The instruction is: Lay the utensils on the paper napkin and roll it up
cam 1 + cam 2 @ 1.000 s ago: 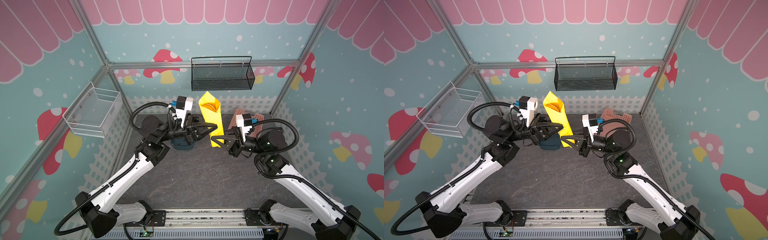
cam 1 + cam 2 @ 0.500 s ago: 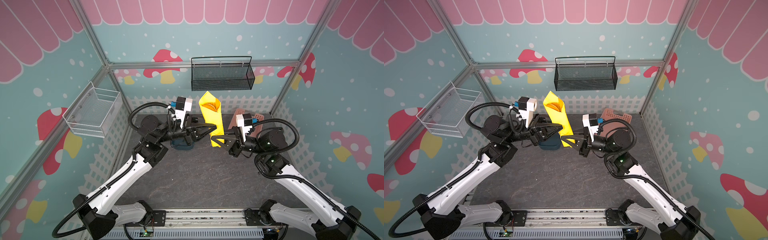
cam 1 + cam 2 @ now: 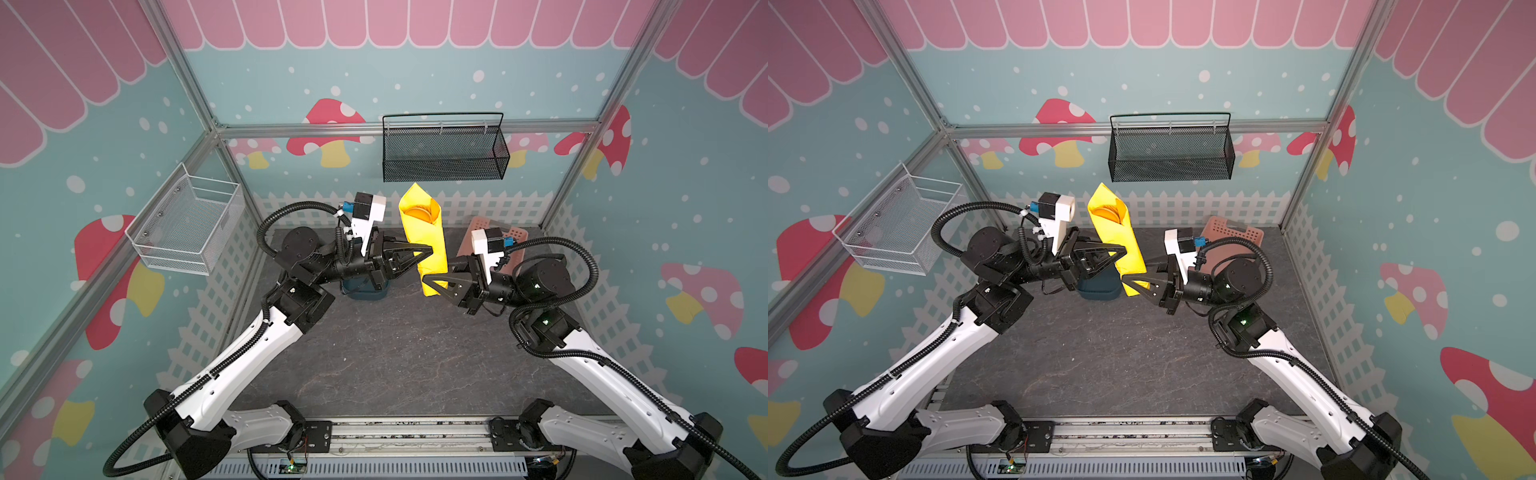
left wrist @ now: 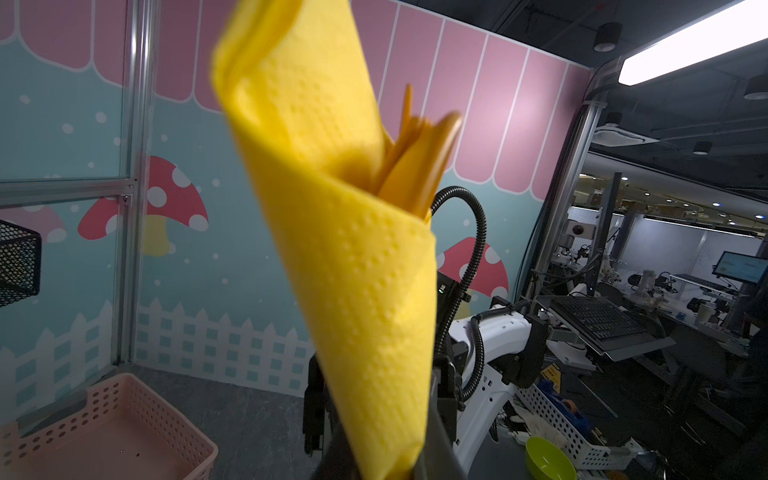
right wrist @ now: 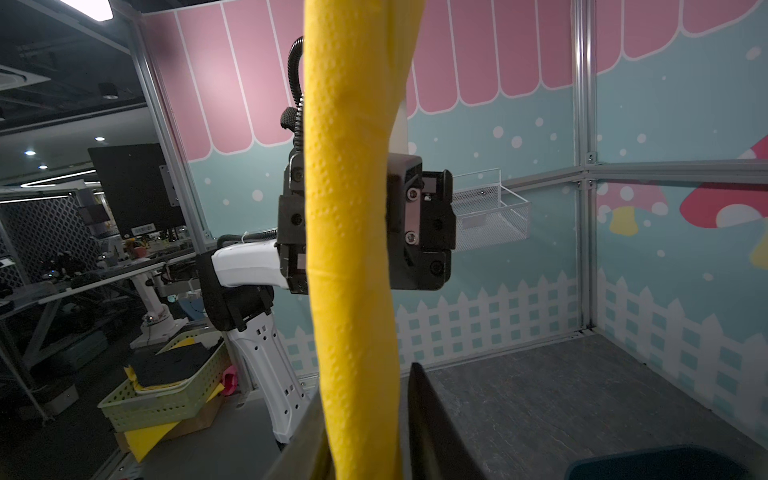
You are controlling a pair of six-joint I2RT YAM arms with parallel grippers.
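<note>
The paper napkin is rolled into a yellow tube and held upright in the air above the mat. The orange utensils sit inside it, their ends showing at the open top. My left gripper is shut on the roll's middle, with a finger pressed on each side. My right gripper straddles the lower end of the roll. It is open: one finger stands clear of the paper.
A dark blue tub stands on the mat under my left wrist. A pink perforated basket sits at the back right. A black mesh basket hangs on the back wall, a white wire basket on the left wall.
My left jaws have closed tighter on the roll and my right jaws have spread apart off it. The roll and both arms have hardly moved.
</note>
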